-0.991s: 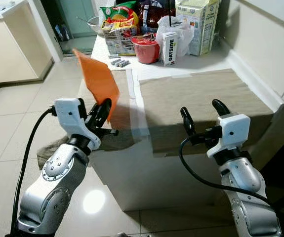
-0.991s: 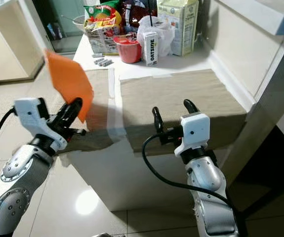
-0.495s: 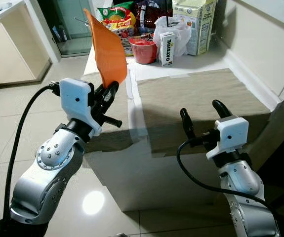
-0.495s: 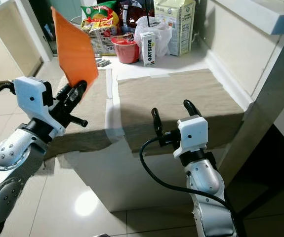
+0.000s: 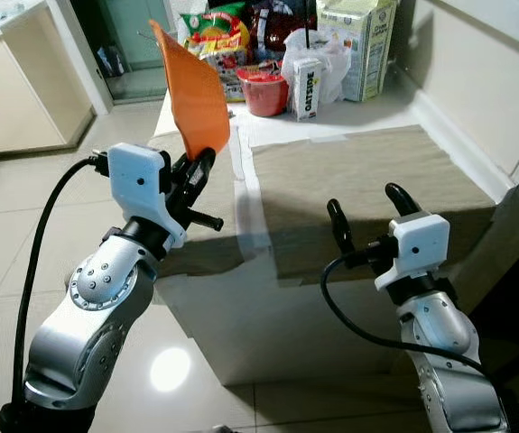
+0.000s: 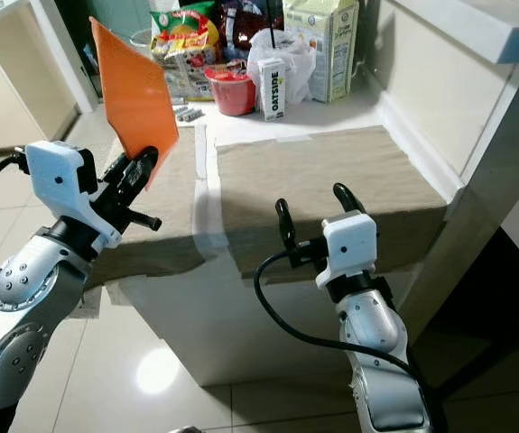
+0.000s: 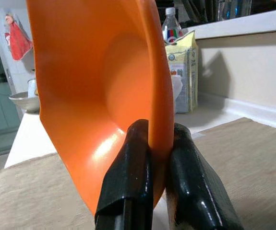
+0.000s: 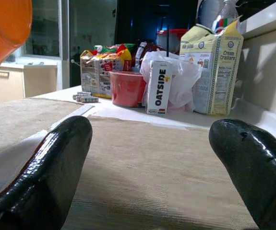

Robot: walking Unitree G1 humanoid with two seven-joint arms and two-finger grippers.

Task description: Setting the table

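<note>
Left eye view shows a white table (image 5: 241,325) that takes most of the scene, with two beige placemats lying flat on it side by side. The right placemat (image 5: 358,189) is the bigger one in view and reaches the near edge of the table; the left placemat (image 5: 200,239) is partly hidden behind the left arm.

Next in size is the orange plate (image 5: 191,95). It is above the left placemat and stands nearly on edge, tilted, not touching the table. The left gripper (image 5: 196,180) holds it by the lower rim, and in the left wrist view the two black fingers (image 7: 128,177) are closed tight on the rim, one on each side of it.

The right gripper (image 5: 363,212) is at the near edge of the right placemat, with its fingers spread wide and nothing between them. In the right wrist view they stand low over the cloth; I cannot tell if they touch it.

At the far end of the table is a group of groceries: a cream crackers carton (image 5: 358,45), a white plastic bag (image 5: 331,54), a snack bag (image 5: 214,32), a red cup (image 5: 264,90), an Oatside carton (image 5: 307,88), and some small batteries (image 5: 218,115) just beside the cup.
</note>
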